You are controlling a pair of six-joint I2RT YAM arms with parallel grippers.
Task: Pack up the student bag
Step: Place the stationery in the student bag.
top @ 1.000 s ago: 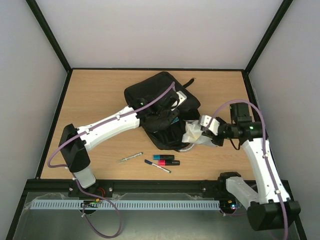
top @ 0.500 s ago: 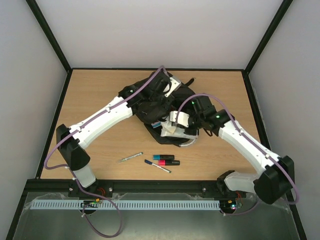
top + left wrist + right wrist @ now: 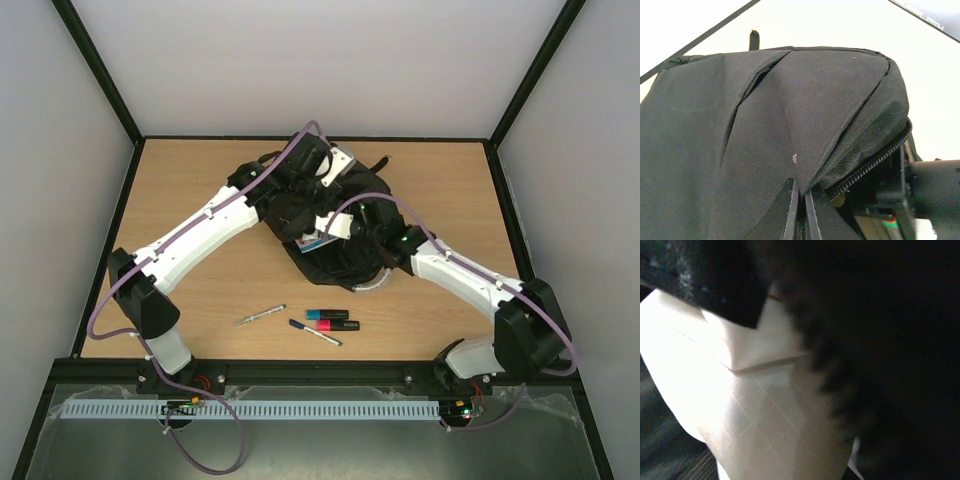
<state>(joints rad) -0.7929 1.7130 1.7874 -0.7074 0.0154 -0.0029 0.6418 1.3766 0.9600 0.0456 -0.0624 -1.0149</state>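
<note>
Pens [image 3: 315, 333], highlighters [image 3: 336, 320] loose on counter [image 3: 200, 190] near you. Beyond, student bag [image 3: 340, 270] mid-counter. Your right gripper [image 3: 322, 236], nearly closed, clamps light pouch [image 3: 765, 415] at bag's opening. Farther back, your left gripper [image 3: 799, 187] pinches bag fabric tight, tenting it.

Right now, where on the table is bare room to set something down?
The table is bare at the back left, between the left edge and the student bag, and at the back right, between bag and right edge. Crowded: the middle, where left arm and right arm meet over the bag, and the front strip with pens and highlighters.
</note>
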